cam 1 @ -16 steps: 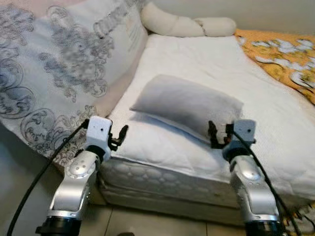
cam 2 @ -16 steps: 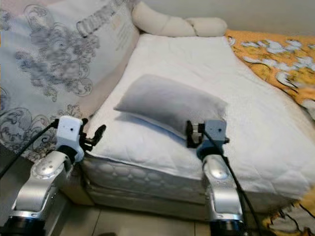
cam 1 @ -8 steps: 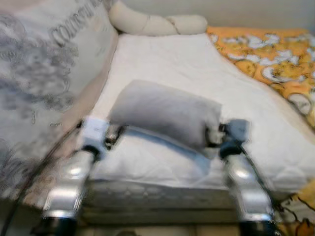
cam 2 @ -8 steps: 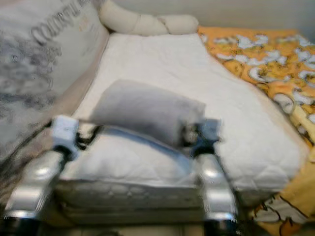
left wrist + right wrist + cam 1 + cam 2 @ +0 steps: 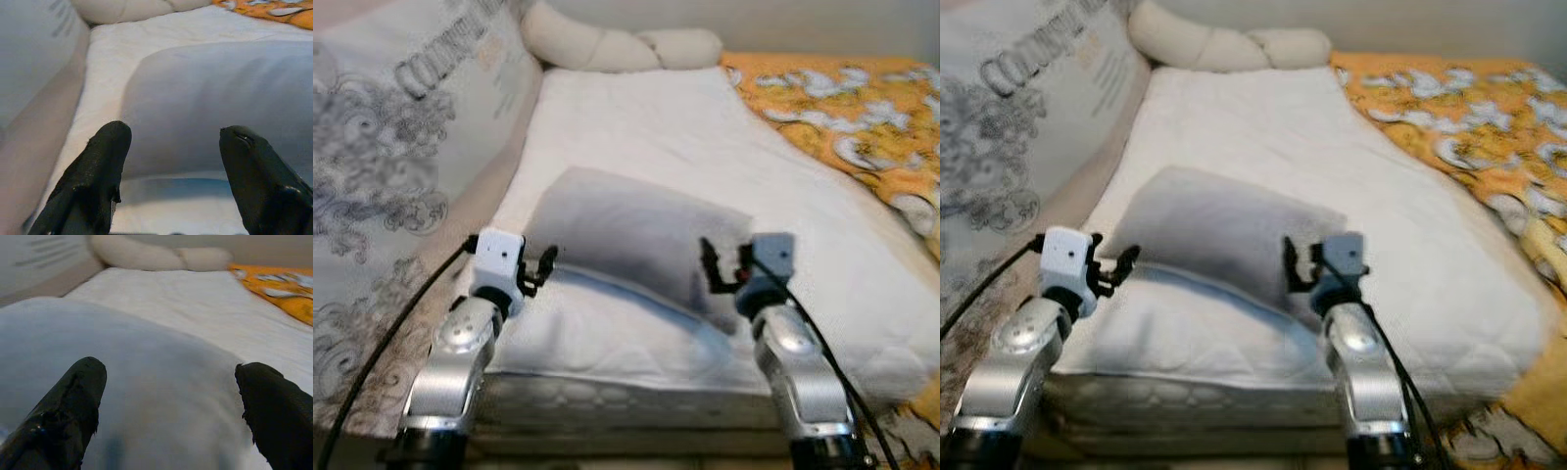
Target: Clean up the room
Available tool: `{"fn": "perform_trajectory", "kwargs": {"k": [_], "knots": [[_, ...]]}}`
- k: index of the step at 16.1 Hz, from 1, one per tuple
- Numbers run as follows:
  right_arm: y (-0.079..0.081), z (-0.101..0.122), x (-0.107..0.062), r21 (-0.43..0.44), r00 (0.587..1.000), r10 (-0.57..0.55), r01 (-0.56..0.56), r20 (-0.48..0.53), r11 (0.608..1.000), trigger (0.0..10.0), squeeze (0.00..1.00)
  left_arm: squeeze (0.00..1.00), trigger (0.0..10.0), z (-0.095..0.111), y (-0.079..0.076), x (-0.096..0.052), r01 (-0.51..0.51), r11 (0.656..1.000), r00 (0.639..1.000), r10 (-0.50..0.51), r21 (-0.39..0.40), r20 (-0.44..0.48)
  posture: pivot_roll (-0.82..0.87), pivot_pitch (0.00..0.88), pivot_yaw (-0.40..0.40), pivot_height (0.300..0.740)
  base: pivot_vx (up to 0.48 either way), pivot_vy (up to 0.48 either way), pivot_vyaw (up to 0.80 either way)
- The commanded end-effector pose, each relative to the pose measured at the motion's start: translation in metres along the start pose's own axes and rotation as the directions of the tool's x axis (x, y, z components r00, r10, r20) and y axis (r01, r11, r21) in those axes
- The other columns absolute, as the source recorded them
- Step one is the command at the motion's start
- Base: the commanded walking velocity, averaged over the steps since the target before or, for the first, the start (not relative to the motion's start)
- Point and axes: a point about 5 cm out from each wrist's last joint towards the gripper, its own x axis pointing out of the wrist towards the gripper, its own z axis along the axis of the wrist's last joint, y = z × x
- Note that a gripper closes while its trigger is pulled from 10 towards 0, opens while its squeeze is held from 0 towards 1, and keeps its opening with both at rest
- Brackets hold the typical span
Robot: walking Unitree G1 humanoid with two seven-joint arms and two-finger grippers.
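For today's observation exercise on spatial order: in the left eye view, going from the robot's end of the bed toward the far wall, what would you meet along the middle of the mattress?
Grey rectangular pillow → bare stretch of white quilted mattress → cream knotted bolster cushion by the wall.

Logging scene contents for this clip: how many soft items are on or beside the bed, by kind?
Grey pillow: 1
Cream knotted cushion: 1
Large patterned cushion: 1
Orange patterned blanket: 1
Total: 4
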Motion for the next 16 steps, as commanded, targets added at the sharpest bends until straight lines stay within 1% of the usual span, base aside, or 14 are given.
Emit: {"fn": "perform_trajectory", "kwargs": {"k": [1,2,4,14,16], "knots": [[-0.0014,0.0054,0.0027,-0.010,1.000,-0.001,0.002,0.018,1.000,10.0,0.00,0.00,10.0,0.0037,0.0012,0.0014,-0.003,1.000,1.000,0.003,0.001,0.006,0.08,0.000,0.013,0.740,0.300,0.000,0.80],[-0.0017,0.0054,0.0027,0.021,1.000,-0.011,0.011,0.024,1.000,10.0,0.00,0.00,10.0,0.0039,0.0013,0.0017,-0.005,1.000,1.000,0.005,0.001,0.007,0.08,0.000,0.012,0.740,0.300,0.000,0.00],[-0.0032,0.0057,0.0028,0.034,0.999,-0.019,0.018,0.029,0.999,10.0,0.00,0.00,10.0,0.0045,0.0017,0.0021,-0.007,1.000,1.000,0.007,0.000,0.007,0.08,0.000,0.013,0.740,0.298,0.000,0.00],[-0.0058,0.0063,0.0035,0.026,0.999,-0.027,0.026,0.034,0.999,10.0,0.00,0.00,10.0,0.0051,0.0013,0.0035,-0.004,1.000,1.000,0.004,0.007,0.006,0.08,0.000,0.017,0.740,0.293,0.000,0.00],[-0.0075,0.0069,0.0044,0.019,0.999,-0.029,0.028,0.037,0.999,10.0,0.00,0.00,10.0,0.0042,-0.0002,0.0032,0.007,1.000,1.000,-0.007,0.020,0.002,0.08,0.000,0.018,0.740,0.000,0.000,0.00]]}}
